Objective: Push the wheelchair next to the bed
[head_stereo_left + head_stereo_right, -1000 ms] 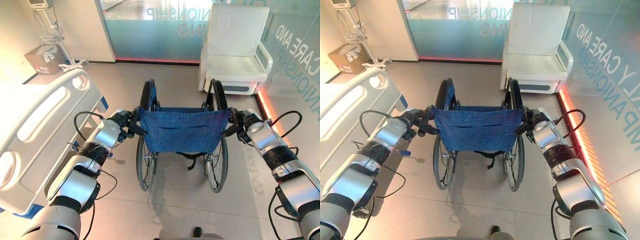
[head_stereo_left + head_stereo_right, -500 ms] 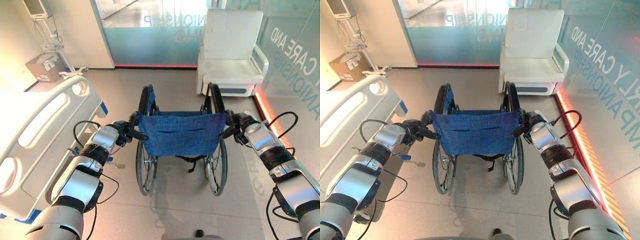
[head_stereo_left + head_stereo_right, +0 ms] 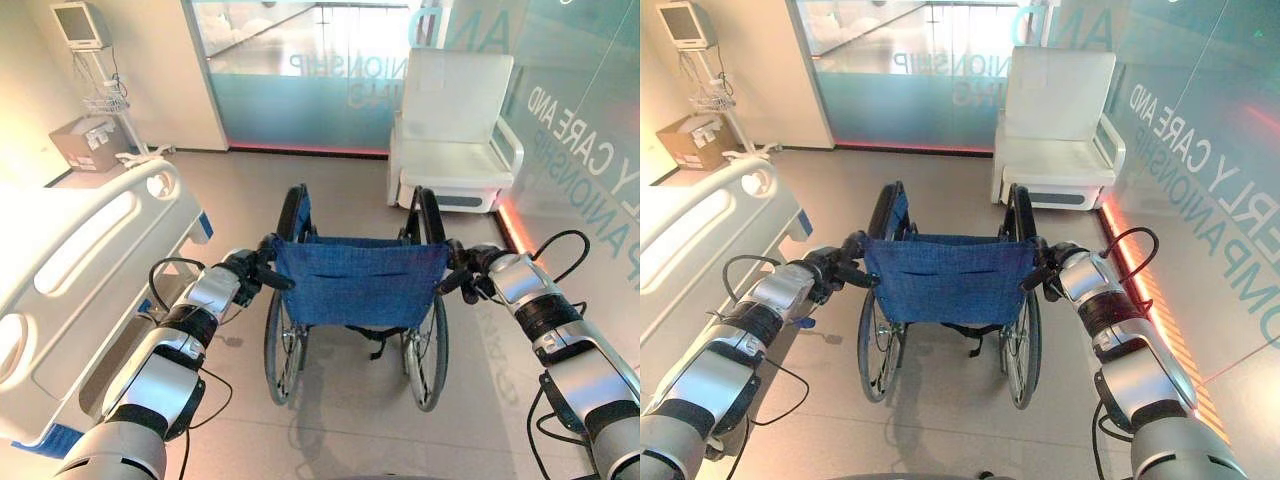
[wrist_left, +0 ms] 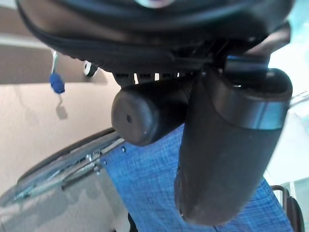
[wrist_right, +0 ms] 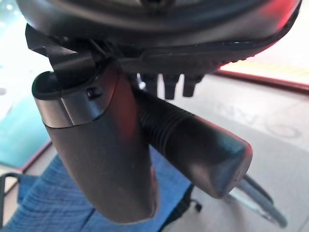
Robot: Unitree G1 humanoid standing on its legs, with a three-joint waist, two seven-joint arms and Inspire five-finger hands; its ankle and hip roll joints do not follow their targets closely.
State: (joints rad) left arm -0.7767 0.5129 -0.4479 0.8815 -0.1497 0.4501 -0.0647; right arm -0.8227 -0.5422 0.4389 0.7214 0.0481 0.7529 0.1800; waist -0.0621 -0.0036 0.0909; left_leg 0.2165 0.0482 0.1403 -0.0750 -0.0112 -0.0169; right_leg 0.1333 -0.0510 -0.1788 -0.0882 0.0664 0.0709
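Since the earlier frame, wheelchair (image 3: 360, 290) has stayed in place beside bed (image 3: 70, 260). Left hand (image 3: 250, 272) and right hand (image 3: 470, 276) clamp its push handles; next, steer bedward.

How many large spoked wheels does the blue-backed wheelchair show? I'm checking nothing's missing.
2: the left large spoked wheel under the robot's left hand, the right large spoked wheel under its right hand. Front casters may be hidden.

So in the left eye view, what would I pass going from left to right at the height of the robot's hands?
bed → left hand → wheelchair → right hand
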